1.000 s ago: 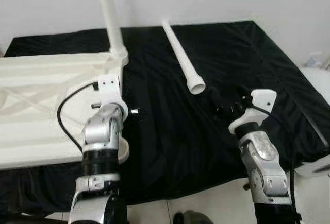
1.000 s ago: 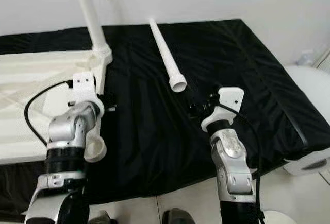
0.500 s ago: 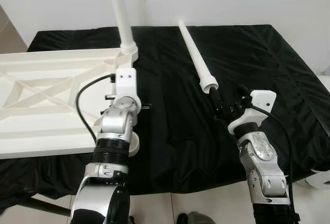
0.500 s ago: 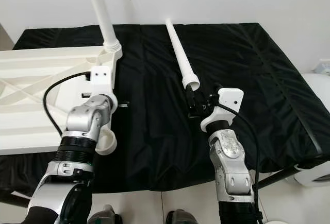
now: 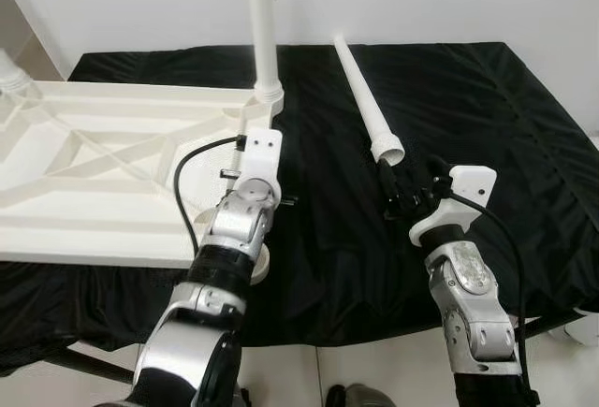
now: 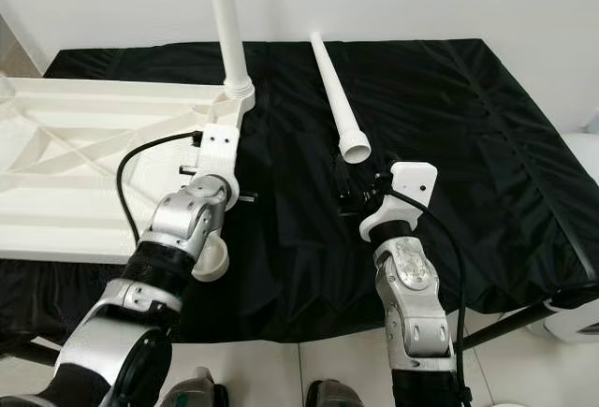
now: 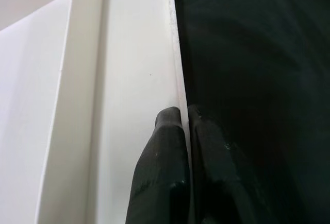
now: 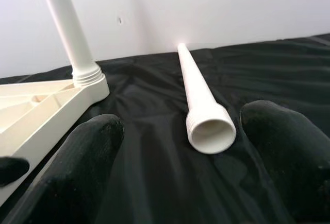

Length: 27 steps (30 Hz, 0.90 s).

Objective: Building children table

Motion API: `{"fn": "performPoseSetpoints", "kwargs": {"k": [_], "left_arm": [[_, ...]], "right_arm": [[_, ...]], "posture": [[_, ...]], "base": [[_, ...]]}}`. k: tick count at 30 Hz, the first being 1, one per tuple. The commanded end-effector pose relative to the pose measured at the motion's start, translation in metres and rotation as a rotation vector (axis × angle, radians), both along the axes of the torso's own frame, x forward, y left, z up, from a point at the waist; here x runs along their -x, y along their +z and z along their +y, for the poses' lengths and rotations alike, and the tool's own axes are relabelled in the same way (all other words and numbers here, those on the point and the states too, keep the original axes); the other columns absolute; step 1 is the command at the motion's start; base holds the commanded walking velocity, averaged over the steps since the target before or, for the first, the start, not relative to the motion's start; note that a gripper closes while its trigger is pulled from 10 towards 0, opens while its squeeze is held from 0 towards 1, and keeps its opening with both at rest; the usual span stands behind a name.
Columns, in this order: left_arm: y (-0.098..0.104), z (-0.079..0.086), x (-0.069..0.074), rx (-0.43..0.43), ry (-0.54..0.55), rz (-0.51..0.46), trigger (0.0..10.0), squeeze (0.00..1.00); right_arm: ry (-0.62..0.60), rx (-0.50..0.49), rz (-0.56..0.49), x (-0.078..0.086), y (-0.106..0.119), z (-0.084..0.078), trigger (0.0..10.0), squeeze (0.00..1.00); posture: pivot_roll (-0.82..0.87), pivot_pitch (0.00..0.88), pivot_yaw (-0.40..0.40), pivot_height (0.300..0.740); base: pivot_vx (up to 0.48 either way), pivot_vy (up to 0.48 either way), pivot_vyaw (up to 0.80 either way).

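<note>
A white table top [image 5: 112, 182] lies upside down on the black cloth, with one white leg [image 5: 263, 42] standing upright in its far right corner socket. A second, loose leg [image 5: 363, 94] lies on the cloth, its wide open end [image 8: 211, 130] facing my right gripper [image 5: 408, 182]. That gripper is open, one finger [image 8: 87, 157] on each side just short of the leg's end, not touching it. My left gripper [image 7: 184, 113] is shut on the thin rim of the table top [image 7: 129, 80] below the upright leg.
Another upright leg [image 5: 11, 75] stands at the table top's far left corner. The black cloth [image 5: 487, 108] ends at a front edge near my arms, with pale floor tiles below. A white round object [image 6: 576, 318] sits on the floor at the right.
The camera has shifted, bringing more of the table top into view. My right gripper now sits closer to the loose leg's open end. The left gripper still holds the rim.
</note>
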<state>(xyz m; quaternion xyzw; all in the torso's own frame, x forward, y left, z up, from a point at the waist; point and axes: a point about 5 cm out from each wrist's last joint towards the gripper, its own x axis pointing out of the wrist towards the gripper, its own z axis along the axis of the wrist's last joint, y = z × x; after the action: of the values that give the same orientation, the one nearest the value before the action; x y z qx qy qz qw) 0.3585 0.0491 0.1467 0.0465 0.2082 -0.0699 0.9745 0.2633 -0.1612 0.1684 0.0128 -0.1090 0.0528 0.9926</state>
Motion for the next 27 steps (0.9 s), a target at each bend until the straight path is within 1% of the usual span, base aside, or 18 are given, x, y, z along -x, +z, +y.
{"fn": "performPoseSetpoints", "kwargs": {"k": [1,2,3,7,8,9,14,15,16,17,19,21,22,23,24,25,26,27], "left_arm": [[0.04,-0.059,0.005,0.104,-0.252,-0.142,10.0,0.0],[0.04,-0.059,0.005,0.104,-0.252,-0.142,10.0,0.0],[0.046,-0.064,0.001,0.091,-0.259,-0.161,10.0,0.0],[0.049,-0.068,-0.001,0.091,-0.27,-0.167,10.0,0.0],[0.048,-0.069,-0.001,0.093,-0.286,-0.168,10.0,0.24],[0.048,-0.069,0.0,0.113,-0.297,-0.162,10.0,1.0],[0.047,-0.067,0.0,0.107,-0.307,-0.166,10.0,1.0],[0.046,-0.065,0.001,0.11,-0.316,-0.168,10.0,0.25],[0.045,-0.064,0.001,0.115,-0.322,-0.169,10.0,0.25],[0.046,-0.062,0.002,0.117,-0.325,-0.188,10.0,0.0],[0.049,-0.059,0.002,0.123,-0.333,-0.212,10.0,0.0],[0.049,-0.059,0.002,0.123,-0.333,-0.212,10.0,0.0],[0.051,-0.056,0.003,0.129,-0.34,-0.236,10.0,0.0],[0.055,-0.043,0.006,0.137,-0.364,-0.291,10.0,0.0],[0.055,-0.043,0.006,0.137,-0.364,-0.291,10.0,0.0],[0.057,-0.033,0.01,0.141,-0.384,-0.325,10.0,0.0],[0.057,-0.033,0.01,0.141,-0.384,-0.325,10.0,0.0],[0.058,-0.021,0.013,0.133,-0.398,-0.35,10.0,0.0]], "right_arm": [[0.0,-0.002,-0.012,0.001,0.002,0.001,10.0,0.0],[0.0,-0.002,-0.012,0.001,0.002,0.001,10.0,0.0],[0.001,-0.002,-0.01,0.002,0.002,0.002,10.0,0.0],[0.004,-0.003,-0.009,0.002,0.001,0.003,10.0,0.0],[0.005,-0.003,-0.009,0.001,0.001,0.004,10.0,0.0],[0.007,-0.003,-0.008,0.001,0.001,0.004,10.0,0.0],[0.01,-0.002,-0.007,0.001,0.001,0.005,10.0,0.0],[0.012,-0.002,-0.007,0.001,0.001,0.005,10.0,0.0],[0.013,-0.003,-0.006,0.0,0.001,0.005,10.0,0.0],[0.015,-0.002,-0.007,0.0,0.001,0.006,10.0,0.0],[0.017,-0.002,-0.007,0.0,0.001,0.006,10.0,0.0],[0.017,-0.002,-0.007,0.0,0.001,0.006,10.0,0.0],[0.018,-0.002,-0.007,0.0,0.001,0.007,10.0,0.0],[0.021,0.001,-0.007,0.0,0.001,0.007,10.0,0.0],[0.021,0.001,-0.007,0.0,0.001,0.007,10.0,0.0],[0.023,0.002,-0.006,0.0,0.001,0.007,10.0,0.0],[0.023,0.002,-0.006,0.0,0.001,0.007,10.0,0.0],[0.025,0.005,-0.006,-0.001,0.0,0.006,10.0,0.0]], "posture": [[-0.05,0.049,0.049,0.74],[-0.05,0.049,0.049,0.74],[-0.04,0.051,0.048,0.74],[-0.04,0.052,0.047,0.74],[-0.04,0.052,0.047,0.74],[-0.04,0.053,0.046,0.74],[-0.04,0.053,0.043,0.74],[-0.04,0.053,0.043,0.74],[-0.03,0.054,0.038,0.74],[-0.03,0.054,0.036,0.74],[-0.03,0.054,0.033,0.74],[-0.03,0.054,0.033,0.74],[-0.03,0.054,0.033,0.74],[-0.02,0.054,0.023,0.74],[-0.02,0.054,0.023,0.74],[-0.02,0.055,0.02,0.74],[-0.02,0.055,0.02,0.74],[-0.01,0.055,0.019,0.74]], "base": [[0.0,0.0,0.0],[0.0,0.0,0.0],[0.0,0.0,0.0],[0.0,0.0,0.0],[0.0,0.0,0.0],[0.0,0.0,0.0],[0.0,0.0,0.0],[0.0,0.0,0.0],[0.0,0.0,0.0],[0.0,0.0,0.0],[0.0,0.0,0.0],[0.0,0.0,0.0],[0.0,0.0,0.0],[0.0,0.0,0.0],[0.0,0.0,0.0],[0.0,0.0,0.0],[0.0,0.0,0.0],[0.0,0.0,0.0]]}}
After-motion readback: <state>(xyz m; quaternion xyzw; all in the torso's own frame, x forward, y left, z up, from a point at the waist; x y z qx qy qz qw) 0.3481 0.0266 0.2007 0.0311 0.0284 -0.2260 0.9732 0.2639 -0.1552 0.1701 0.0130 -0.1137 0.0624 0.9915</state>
